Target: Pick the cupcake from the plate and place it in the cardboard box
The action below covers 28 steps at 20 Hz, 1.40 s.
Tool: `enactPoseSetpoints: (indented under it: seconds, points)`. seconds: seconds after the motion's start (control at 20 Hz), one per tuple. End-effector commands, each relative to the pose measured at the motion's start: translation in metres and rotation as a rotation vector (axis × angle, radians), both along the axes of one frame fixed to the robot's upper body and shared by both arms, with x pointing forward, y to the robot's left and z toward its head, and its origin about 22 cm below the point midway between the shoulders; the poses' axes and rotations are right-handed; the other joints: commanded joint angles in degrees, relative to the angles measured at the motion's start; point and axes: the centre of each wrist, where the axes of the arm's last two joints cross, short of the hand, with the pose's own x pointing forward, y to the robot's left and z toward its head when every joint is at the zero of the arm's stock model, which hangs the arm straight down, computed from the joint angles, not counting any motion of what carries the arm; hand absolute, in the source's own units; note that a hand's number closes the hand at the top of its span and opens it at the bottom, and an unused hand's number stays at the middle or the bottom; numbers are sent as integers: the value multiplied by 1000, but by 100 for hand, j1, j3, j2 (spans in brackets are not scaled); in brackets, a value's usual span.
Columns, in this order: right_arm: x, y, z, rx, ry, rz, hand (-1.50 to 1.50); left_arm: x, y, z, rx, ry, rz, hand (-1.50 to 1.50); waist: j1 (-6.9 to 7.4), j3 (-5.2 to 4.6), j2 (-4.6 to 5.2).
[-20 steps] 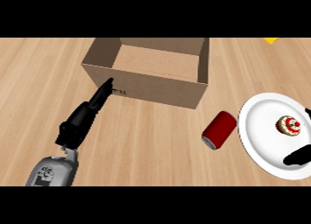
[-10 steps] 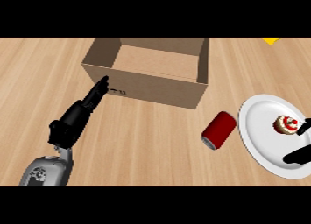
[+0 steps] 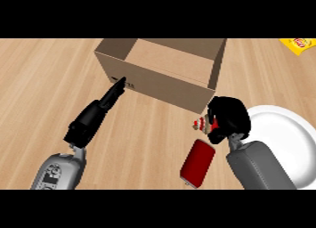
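White plate [image 3: 288,147] sits bare now: a second ago the cupcake [image 3: 204,123] stood on it, and it has gone up with the right hand [image 3: 227,116]! That hand was out at the view's right edge, over the plate's far side; now it has swung in to the left and hangs between the plate and the box [image 3: 161,71], just off the box's near right corner. Its fingers are curled round the cupcake, and only a bit of white frosting, a red spot and the brown cake peeks out at the hand's left side. The cupcake is off the plate and not yet in the box, held above the worktop [image 3: 35,75] just over the top end of the red can [image 3: 198,163].

The can lies on its side on the wood, just left of the plate, as before. The left hand [image 3: 102,108] has hardly shifted: it stretches out straight, fingers together and flat, tips at the box's near left wall.

The box stands open at the top, and its inside shows only bare cardboard. The plate holds nothing that I can see; the right forearm covers part of its left rim. A yellow bag [image 3: 299,45] lies at the far right corner.
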Motion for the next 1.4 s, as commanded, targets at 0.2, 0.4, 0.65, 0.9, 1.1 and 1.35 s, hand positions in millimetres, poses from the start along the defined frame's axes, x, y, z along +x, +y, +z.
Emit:
enactPoseSetpoints:
  seconds: [0.2, 0.4, 0.65, 0.9, 1.1, 1.35]
  points:
    - [-31, 146, 45, -106, -284, 81, 150, 0, -1, -7, 6, 1, 25, 0, -79, 70, 3]
    - [-53, 180, 73, -82, -345, 100, 150, 12, 5, 0, 2, 8, 29, 0, -168, 70, 5]
    - [-77, 200, 130, 3, -409, 166, 150, 3, -2, -6, 5, 14, 36, 0, -287, 68, -22]
    - [-85, 212, 155, 138, -545, 121, 150, -3, 13, -10, 0, 9, 35, 0, -275, 65, -41]
    - [-82, 209, 194, 205, -556, 63, 150, -10, 16, -19, -13, 28, 52, 0, -348, 66, -67]
    - [-65, 218, 209, 195, -604, -17, 150, -5, -5, -11, -12, 23, 57, 0, -376, 66, -52]
